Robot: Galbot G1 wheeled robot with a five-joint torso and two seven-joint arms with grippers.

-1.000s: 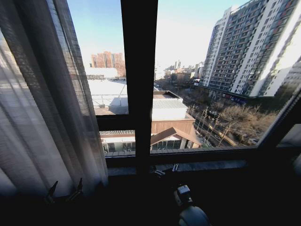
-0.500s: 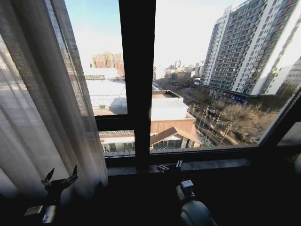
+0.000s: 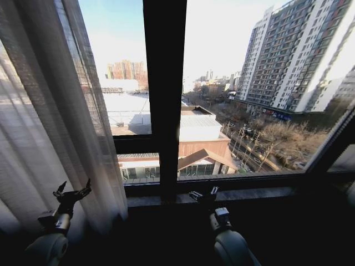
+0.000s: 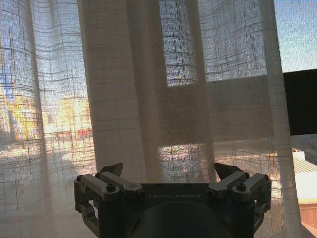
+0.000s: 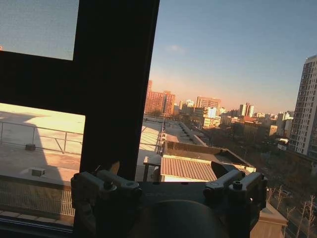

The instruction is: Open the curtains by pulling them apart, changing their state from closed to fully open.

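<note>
While the left gripper [image 3: 71, 195] hangs at about seven o'clock in the head view, its two dark fingers stand spread with nothing between them. From its wrist camera the left gripper [image 4: 168, 170] faces the curtain [image 4: 148, 99] squarely, the pleats just beyond the fingertips [image 4: 113, 169]; whether any fabric touches them cannot be told.

At about six o'clock, the right gripper [image 3: 203, 195] points at the sill [image 3: 249, 195] under the dark frame bar [image 3: 165, 83], fingers also spread and empty.

Outward from the tools, the curtain [image 3: 50, 127] fills the nine o'clock side, gathered into long sheer folds. From twelve round to three o'clock the glass is bare, showing rooftops and a tall tower. No second panel can be seen, so the right side looks already drawn back.

Likely risks: the thin, loose weave may slip from a shallow pinch, or snag on a fingertip and drag when the arm swings. Closing on a single pleat could leave the rest of the panel behind, the window only partly uncovered.
</note>
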